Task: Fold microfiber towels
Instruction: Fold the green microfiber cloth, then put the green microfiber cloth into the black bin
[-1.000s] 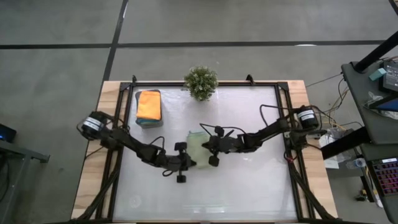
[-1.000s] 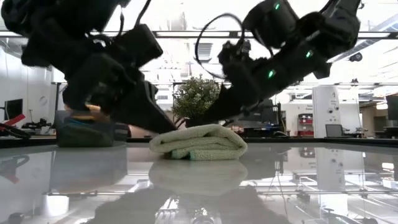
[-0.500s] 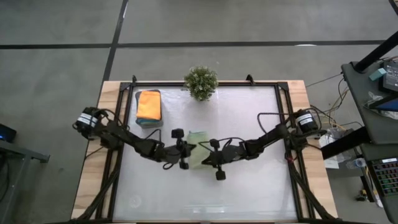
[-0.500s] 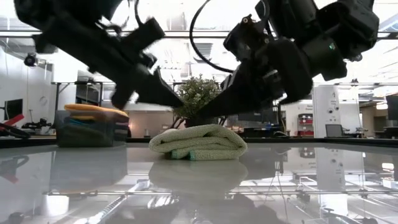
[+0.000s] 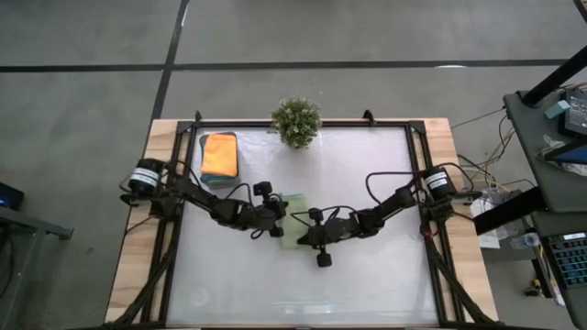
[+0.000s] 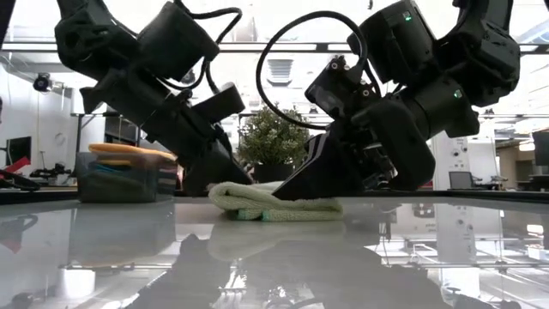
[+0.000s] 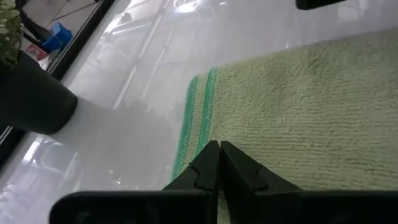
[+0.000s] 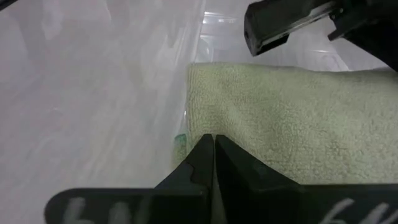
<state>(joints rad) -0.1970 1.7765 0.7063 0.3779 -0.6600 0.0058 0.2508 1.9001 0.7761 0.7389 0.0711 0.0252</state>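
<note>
Folded sage-green towel [image 5: 293, 233]: located near the middle of the white desk [image 5: 367, 284], lying flat; a green stitched edge is visible along one side in the left wrist view [image 7: 199, 118].

Left gripper [image 5: 278, 220]: positioned at the towel's left edge, fingers clenched together, tips pressed onto the towel surface; nothing is seen grasped between them.

Right gripper [image 5: 300, 235]: positioned at the towel's right edge, fingers likewise clenched, tips resting on the towel; no cloth is seen pinched between them. In the low view both grippers are seen bearing down on the towel [image 6: 274, 203] from either side.

Dark grey tray [image 5: 220, 177]: placed at the desk's far left corner, well apart from the folded towel. An orange towel [image 5: 220, 154] is laid on top; teal-blue cloth [image 6: 116, 168] is visible beneath it in the low view.

Small bushy plant [image 5: 296, 121]: set at the desk's far edge, centre.
</note>
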